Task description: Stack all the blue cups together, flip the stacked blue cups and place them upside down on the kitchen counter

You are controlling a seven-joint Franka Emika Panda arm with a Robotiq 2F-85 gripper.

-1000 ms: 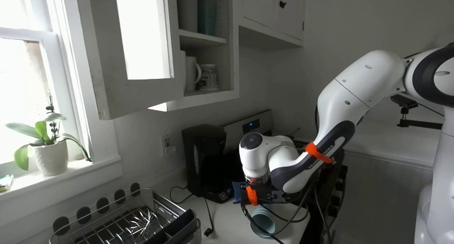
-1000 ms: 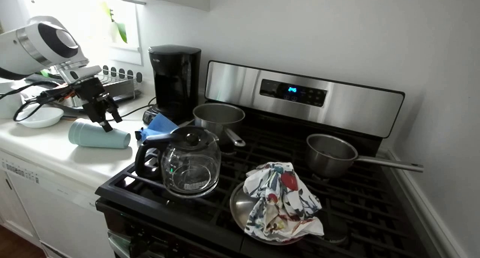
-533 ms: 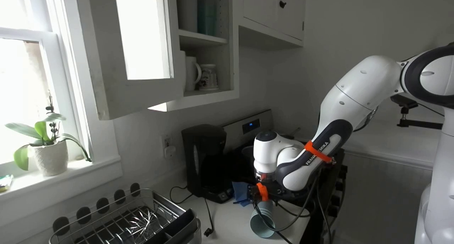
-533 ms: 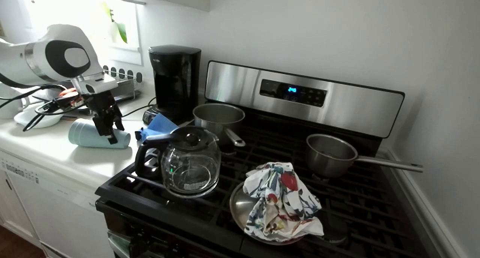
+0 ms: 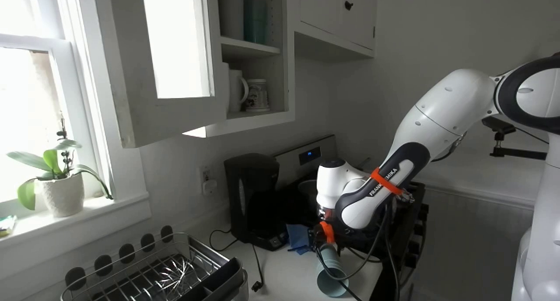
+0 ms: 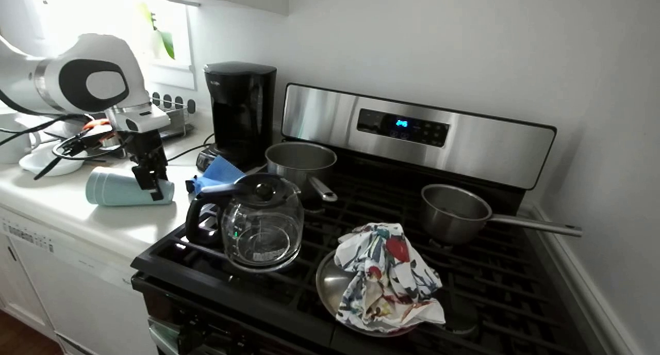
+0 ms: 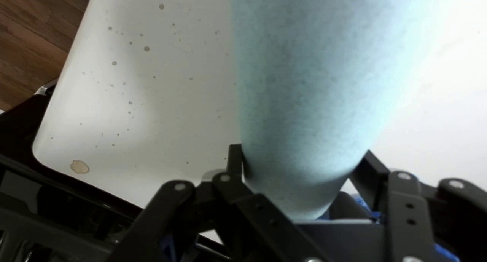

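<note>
Wrist view, closest to the lens: the gripper (image 7: 301, 157) is clamped on the narrow end of the stack of blue cups (image 7: 308, 83), a finger (image 7: 235, 159) against either side, the jaws apart by just that end's width. The stack's wide end runs off the top of this frame; in an exterior view its open mouth (image 5: 328, 285) shows, while the gripper is hard to make out there. The stack lies on its side at the kitchen counter (image 7: 171, 83); I cannot tell whether it rests on it or is slightly raised, nor how many cups are nested. Just past its narrow end, a folded blue thing (image 6: 219, 173) shows in both exterior views. Beyond the stack's wide end, a white bowl (image 6: 31, 164) is partly hidden by black cables (image 6: 47, 167). Beyond the stack, a coffee maker (image 6: 240, 84) stands in both exterior views. Farther from the stack, a glass carafe (image 6: 263, 231) on the stove (image 6: 495, 288) shows in an exterior view, as does a floral cloth (image 6: 389, 277) over a pan (image 6: 330, 280). Farthest from the stack, an open cupboard (image 5: 288, 73) with mugs (image 5: 258, 95) shows in an exterior view alone.
</note>
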